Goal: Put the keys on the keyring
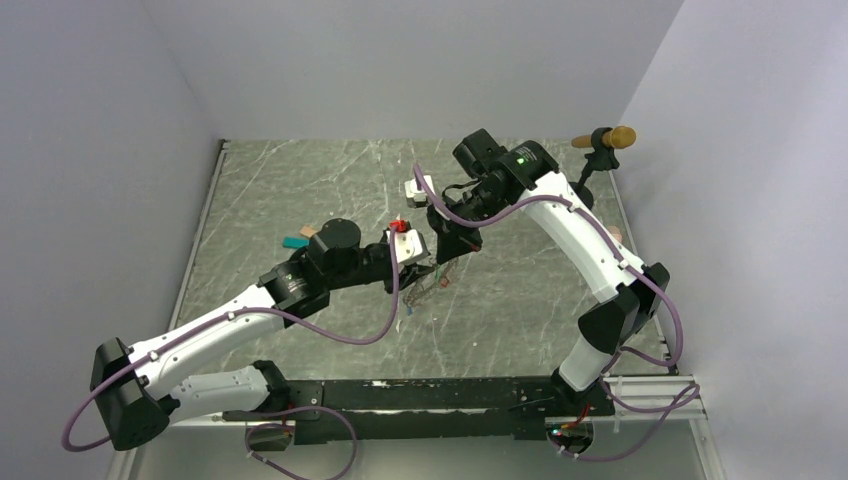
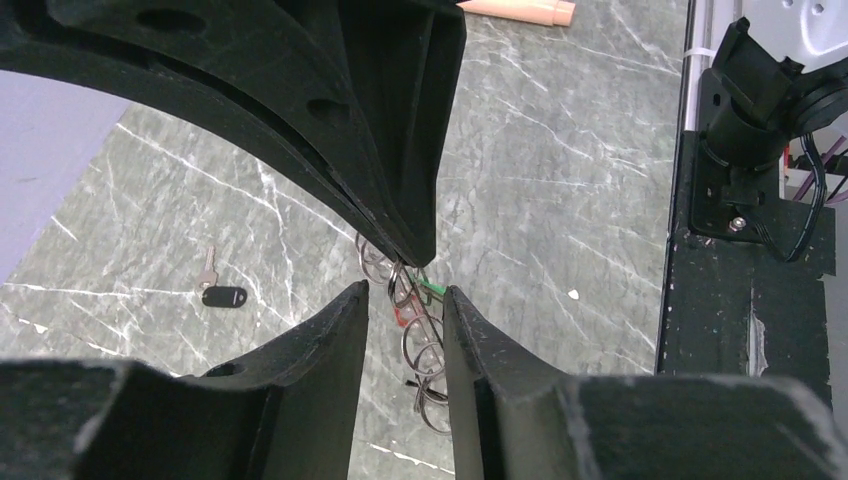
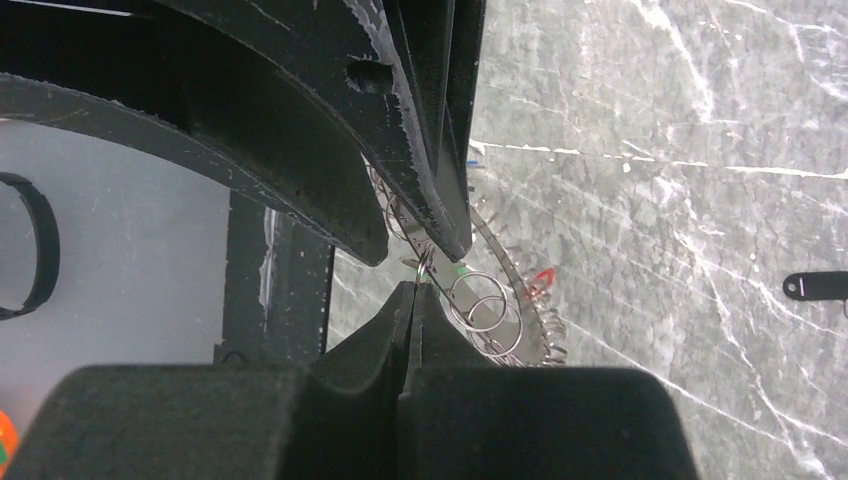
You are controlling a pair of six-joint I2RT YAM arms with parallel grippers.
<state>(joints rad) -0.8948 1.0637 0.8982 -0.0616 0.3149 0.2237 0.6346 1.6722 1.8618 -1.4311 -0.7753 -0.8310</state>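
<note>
While R gripper (image 3: 412,292) clamps a keyring (image 3: 505,262) loop — prob. steadying it for threading — L gripper (image 2: 405,300) straddles the ring opposite, jaws apart; grip unclear.

In my left wrist view only a few wire loops of the keyring (image 2: 420,345) show in the gap of the left gripper (image 2: 405,292). The rest sits behind black fingers, and I can't tell whether that gripper bears on it. My right wrist view has the right gripper (image 3: 412,290) covering the ring's near side, red and green specks on it too small for me to name, and a dark-headed key (image 3: 815,285) cut by the right edge. From above most of the ring shows beside the grippers, and a tan block (image 2: 515,8) is clipped by the left wrist view's top edge.
</note>
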